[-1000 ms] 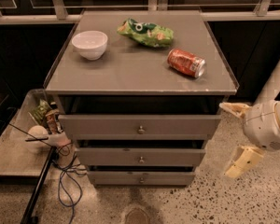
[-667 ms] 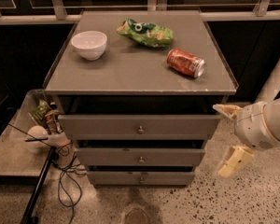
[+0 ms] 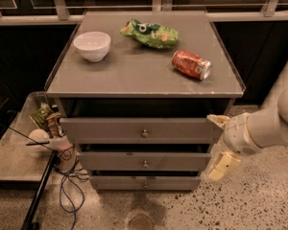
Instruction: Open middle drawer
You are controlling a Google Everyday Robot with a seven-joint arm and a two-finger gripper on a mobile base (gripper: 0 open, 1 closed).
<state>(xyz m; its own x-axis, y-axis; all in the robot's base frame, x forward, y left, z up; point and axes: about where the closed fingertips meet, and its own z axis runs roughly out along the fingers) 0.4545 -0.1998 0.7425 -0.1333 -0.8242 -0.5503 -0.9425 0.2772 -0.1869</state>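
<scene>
**Camera view: gripper (image 3: pixel 214 146) spread wide beside the middle drawer (image 3: pixel 110 161)**

Offers no writing that can be read. Shows a red can (image 3: pixel 192 64) lying on its side, its pale lettering too blurred to make out, and a crumpled green bag (image 3: pixel 150 33) whose print is just as illegible. Sets both on the grey cabinet top (image 3: pixel 134 83), with a white bowl (image 3: pixel 92 44) at the left, well apart from the can.

Places the middle drawer second of three grey fronts, under the top drawer (image 3: pixel 101 128) and above the bottom drawer (image 3: pixel 115 182). Looks flat and plain, narrower and lower than the front above and wider than the one beneath. Carries one small round metal knob (image 3: pixel 145 164) at its centre and has a dark gap along its upper edge. Cannot tell whether pulled out at all.

Finds the gripper at the cabinet's right side, level with the top and middle fronts. Holds its fingers (image 3: pixel 224 166) far apart, one above the other, gripping nothing. Lays the upper tip over the right end of the top drawer; hangs the lower finger just right of the middle drawer's end, away from the knob.

Stands further left than a second ago, nearer the cabinet, where before hung clear of the right corner. Leaves bowl, bag, can and all three fronts as they were.
</scene>
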